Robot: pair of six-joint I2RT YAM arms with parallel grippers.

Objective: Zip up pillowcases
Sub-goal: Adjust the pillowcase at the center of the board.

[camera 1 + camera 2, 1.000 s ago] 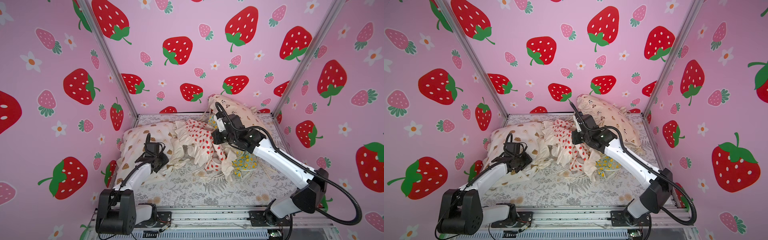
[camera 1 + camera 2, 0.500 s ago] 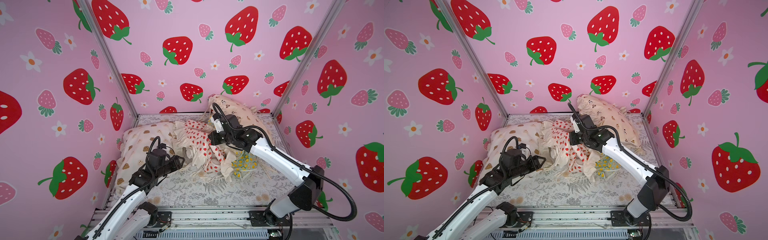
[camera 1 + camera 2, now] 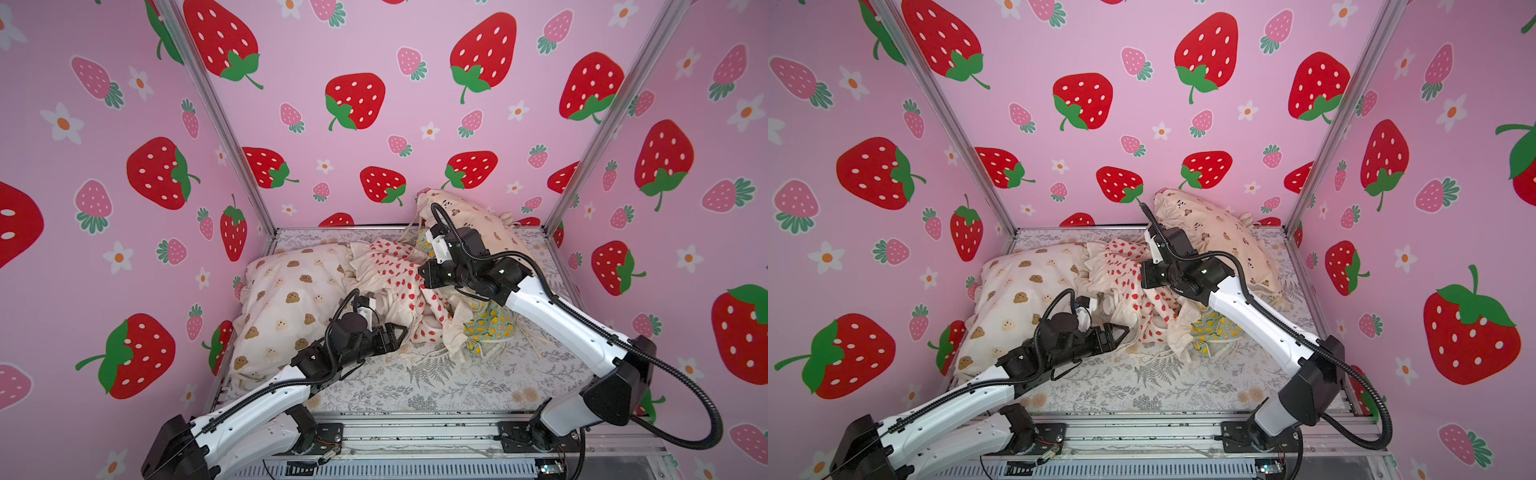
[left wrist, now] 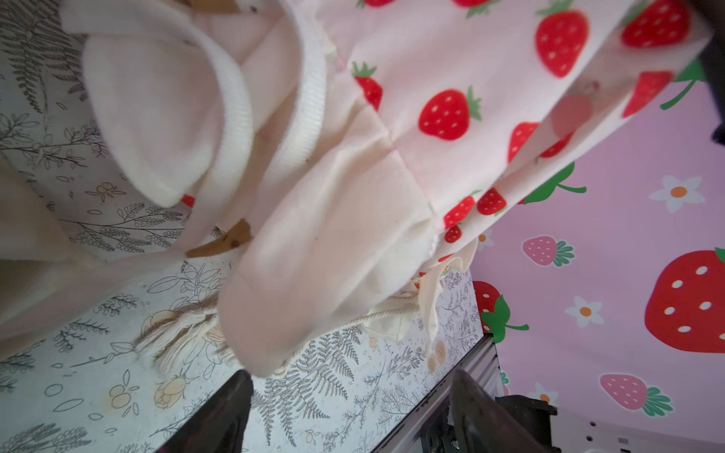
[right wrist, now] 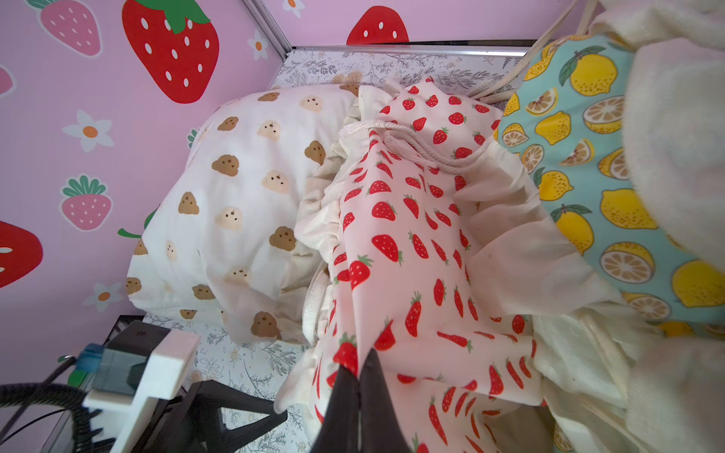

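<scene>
The right gripper (image 5: 363, 376) is clamped on a fold of the strawberry-print pillowcase (image 3: 395, 270). It holds the fold raised off the fern-print sheet (image 3: 415, 374) at mid-desk, probably to present the opening for zipping. The left gripper (image 4: 349, 396), jaws wide and empty, sits low over the sheet, aimed at the hanging cream ruffle (image 4: 321, 274). The right arm (image 3: 561, 316) reaches in from above, wrist angled down. The left arm (image 3: 266, 395) extends low.

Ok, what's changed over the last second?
The left gripper swung off the cookie-print pillowcase across to the near edge of the strawberry pillowcase, low over the fern-print sheet, and its jaws opened; nothing is between them. The right gripper stayed shut on the strawberry pillowcase, barely shifting. The lemon pillowcase and beige bear pillowcase lie as before.
</scene>
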